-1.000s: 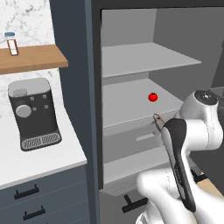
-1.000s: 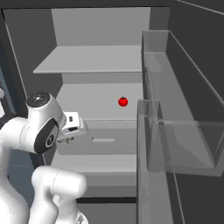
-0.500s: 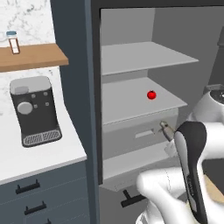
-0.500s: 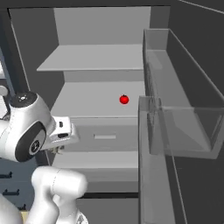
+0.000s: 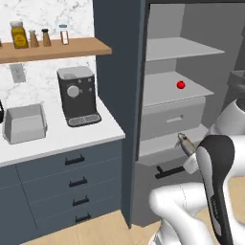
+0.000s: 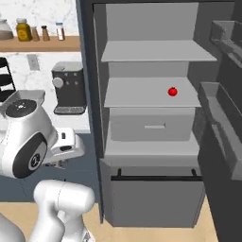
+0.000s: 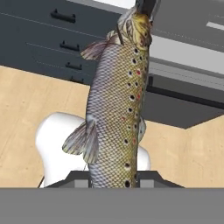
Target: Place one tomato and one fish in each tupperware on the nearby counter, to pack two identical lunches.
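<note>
A speckled olive-brown fish (image 7: 116, 100) hangs lengthwise in the hand view, and my gripper (image 7: 113, 178) is shut on its tail end. In the left base view the gripper (image 5: 184, 144) sits low in front of the open fridge with the fish's tip (image 5: 182, 139) showing. A small red tomato (image 5: 180, 85) rests on the fridge's middle shelf, also visible as the tomato (image 6: 172, 91) from the right. The white counter (image 5: 62, 139) lies left of the fridge. The tupperware is on the counter.
On the counter stand a dark coffee machine (image 5: 76, 95) and a grey tupperware (image 5: 24, 123). A wooden shelf (image 5: 52, 48) above them carries jars. The open fridge door (image 6: 224, 123) with its bins stands at the right. Dark drawers (image 5: 72, 184) lie below the counter.
Both base views have shifted, bringing more of the counter and wall shelf into the picture. The gripper has stayed shut on the fish and now sits lower, out in front of the fridge.
</note>
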Motion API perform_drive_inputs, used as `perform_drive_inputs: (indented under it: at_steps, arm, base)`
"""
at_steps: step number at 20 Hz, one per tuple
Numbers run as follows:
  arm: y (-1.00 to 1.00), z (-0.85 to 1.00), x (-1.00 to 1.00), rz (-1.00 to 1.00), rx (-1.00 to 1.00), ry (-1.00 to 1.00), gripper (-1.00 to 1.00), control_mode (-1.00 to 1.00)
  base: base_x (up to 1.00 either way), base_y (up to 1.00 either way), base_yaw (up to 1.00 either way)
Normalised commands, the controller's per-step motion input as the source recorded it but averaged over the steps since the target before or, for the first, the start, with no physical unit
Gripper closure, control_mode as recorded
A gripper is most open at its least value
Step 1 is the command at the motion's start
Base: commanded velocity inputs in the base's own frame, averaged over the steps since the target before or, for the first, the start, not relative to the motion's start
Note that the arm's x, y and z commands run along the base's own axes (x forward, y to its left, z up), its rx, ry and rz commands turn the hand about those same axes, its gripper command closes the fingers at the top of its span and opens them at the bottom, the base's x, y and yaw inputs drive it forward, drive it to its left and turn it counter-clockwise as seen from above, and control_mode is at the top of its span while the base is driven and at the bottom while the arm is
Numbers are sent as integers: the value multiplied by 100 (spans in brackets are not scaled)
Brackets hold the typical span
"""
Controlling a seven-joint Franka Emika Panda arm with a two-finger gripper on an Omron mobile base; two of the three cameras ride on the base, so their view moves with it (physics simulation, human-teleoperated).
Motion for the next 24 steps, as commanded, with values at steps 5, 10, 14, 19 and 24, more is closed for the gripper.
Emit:
perform_drive_inputs:
  at_steps: [5,10,14,19,24]
  arm:
    - [0,0,0,0,0,0,100,100]
    - [0,0,0,0,0,0,100,100]
    - [0,0,0,0,0,0,100,100]
    - [0,0,0,0,0,0,100,100]
    - [0,0,0,0,0,0,100,100]
  base:
    - [-23,100,3]
    - [40,100,7]
    - [78,98,17]
    - [64,93,7]
    - [56,24,0]
